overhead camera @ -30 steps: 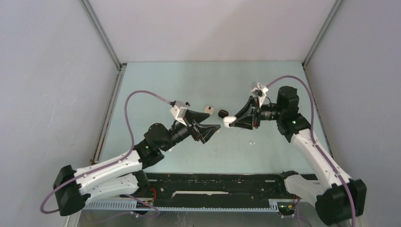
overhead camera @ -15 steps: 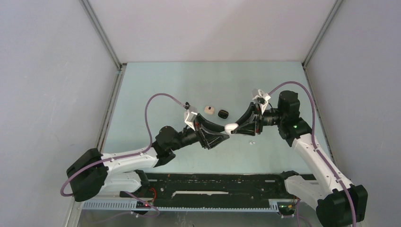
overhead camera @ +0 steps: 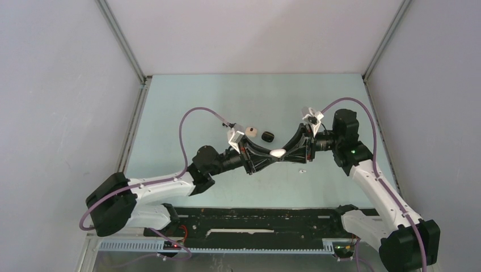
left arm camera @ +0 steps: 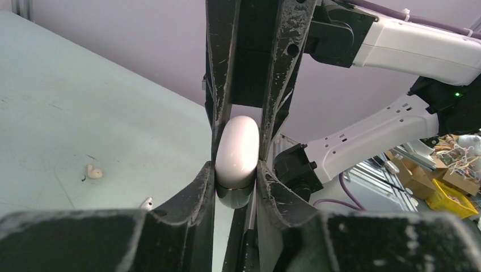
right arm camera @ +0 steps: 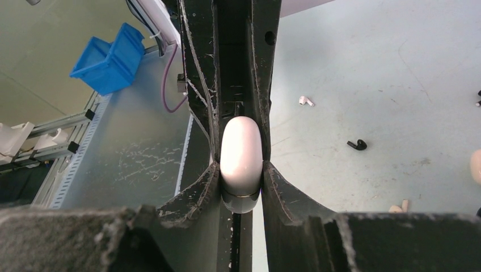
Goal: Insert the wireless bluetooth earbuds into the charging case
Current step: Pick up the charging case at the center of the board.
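A white pebble-shaped charging case [overhead camera: 277, 153] hangs above the table's middle, its lid down. My left gripper [overhead camera: 273, 154] is shut on one end and my right gripper [overhead camera: 282, 152] on the other, fingers facing each other. The left wrist view has the case [left arm camera: 237, 152] pinched in the left gripper [left arm camera: 237, 173], with the right gripper's fingers [left arm camera: 218, 68] above. In the right wrist view the case [right arm camera: 241, 156] sits in the right gripper [right arm camera: 241, 177]. On the table lie a white earbud [right arm camera: 306, 102], a black earbud [right arm camera: 357, 144] and a beige earbud [right arm camera: 399, 207].
A beige case [overhead camera: 250, 131] and a black case [overhead camera: 268, 136] lie just behind the grippers. The white earbud [overhead camera: 303, 171] lies in front of the right gripper. A black rail [overhead camera: 255, 218] runs along the near edge. A blue bin [right arm camera: 108, 56] stands off the table.
My left arm has swung right to meet the right gripper, and its jaws have gone from open to shut on the white case. The right gripper moved slightly nearer, still holding the case.
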